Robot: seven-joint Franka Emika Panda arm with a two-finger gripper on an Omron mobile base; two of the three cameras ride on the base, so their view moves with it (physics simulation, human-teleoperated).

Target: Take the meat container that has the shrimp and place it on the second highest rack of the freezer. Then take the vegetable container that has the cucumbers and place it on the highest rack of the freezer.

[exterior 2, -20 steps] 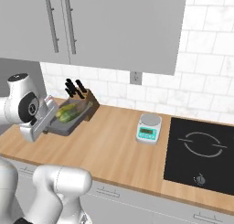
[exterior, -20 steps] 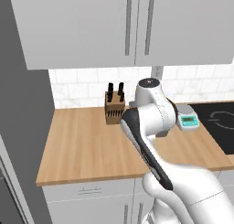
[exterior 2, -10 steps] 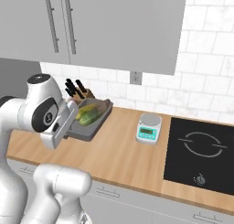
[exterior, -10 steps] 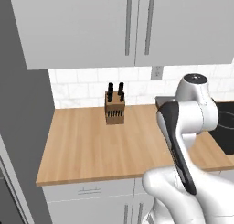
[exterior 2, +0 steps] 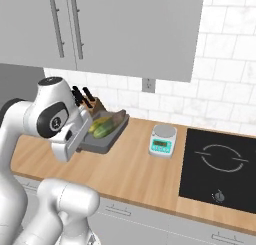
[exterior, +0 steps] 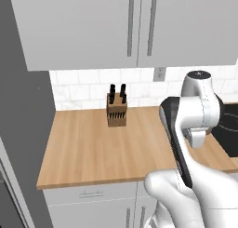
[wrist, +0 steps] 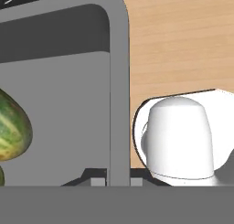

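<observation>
The vegetable container (exterior 2: pixel 106 134) is a shallow grey tray holding green cucumbers (exterior 2: pixel 102 126), and it hangs tilted above the wooden counter (exterior 2: pixel 135 174). My gripper (exterior 2: pixel 82 143) is shut on its near rim. In the hand view the rim (wrist: pixel 118 81) runs up from my gripper (wrist: pixel 118 182), with one cucumber (wrist: pixel 11 127) at the left edge. In the left base view my arm (exterior: pixel 193 120) covers the container. The meat container with the shrimp and the freezer racks are out of view.
A knife block (exterior: pixel 116 111) stands at the back wall, also behind the container (exterior 2: pixel 89 100). A small digital scale (exterior 2: pixel 163 139) sits right of the container, beside a black cooktop (exterior 2: pixel 220 161). Wall cabinets (exterior: pixel 135 27) hang overhead. A tall grey panel (exterior: pixel 21 129) borders the counter's left end.
My arm has swung to the right along the counter with the cucumber container in its grip, away from the knife block and toward the scale. The gripper stays shut.
</observation>
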